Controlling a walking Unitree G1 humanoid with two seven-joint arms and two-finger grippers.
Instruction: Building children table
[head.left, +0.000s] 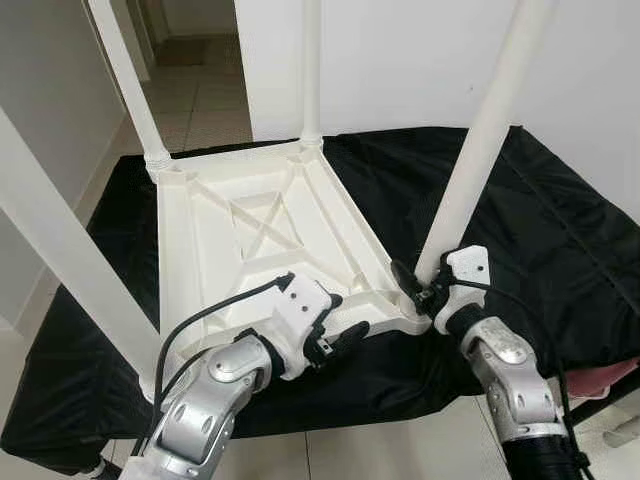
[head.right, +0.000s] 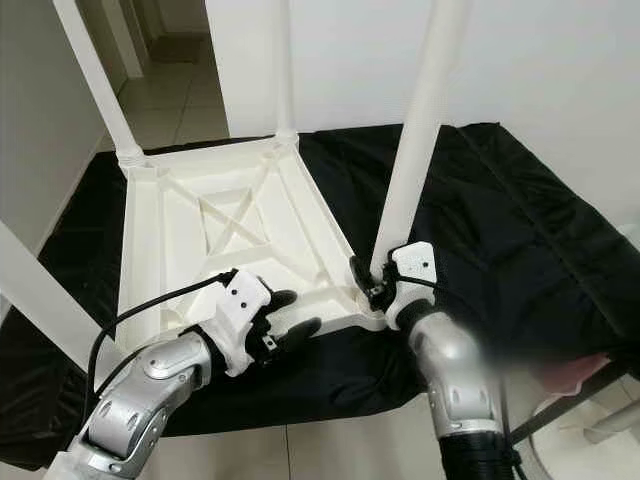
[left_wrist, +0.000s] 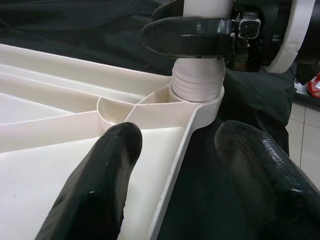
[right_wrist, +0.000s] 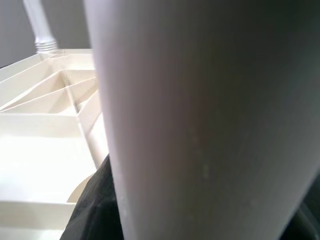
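A white plastic children's table (head.left: 215, 250) lies upside down on a black cloth. All of its white legs point up. My right gripper (head.left: 420, 285) is shut on the near-right leg (head.left: 480, 140), just above its threaded base (left_wrist: 197, 82) in the corner socket. That leg (right_wrist: 200, 125) rises close in front of the right wrist camera. My left gripper (head.left: 350, 322) is open at the near rim of the tabletop. One of its fingers (left_wrist: 100, 190) is over the ribbed underside and the other is outside the rim.
The far-left leg (head.left: 130, 85), far-right leg (head.left: 311, 70) and near-left leg (head.left: 60, 240) rise around the work area. The black cloth (head.left: 560, 240) covers the support. A tiled floor and a doorway (head.left: 190, 60) lie behind. A pink object (head.left: 610, 375) sits at the right.
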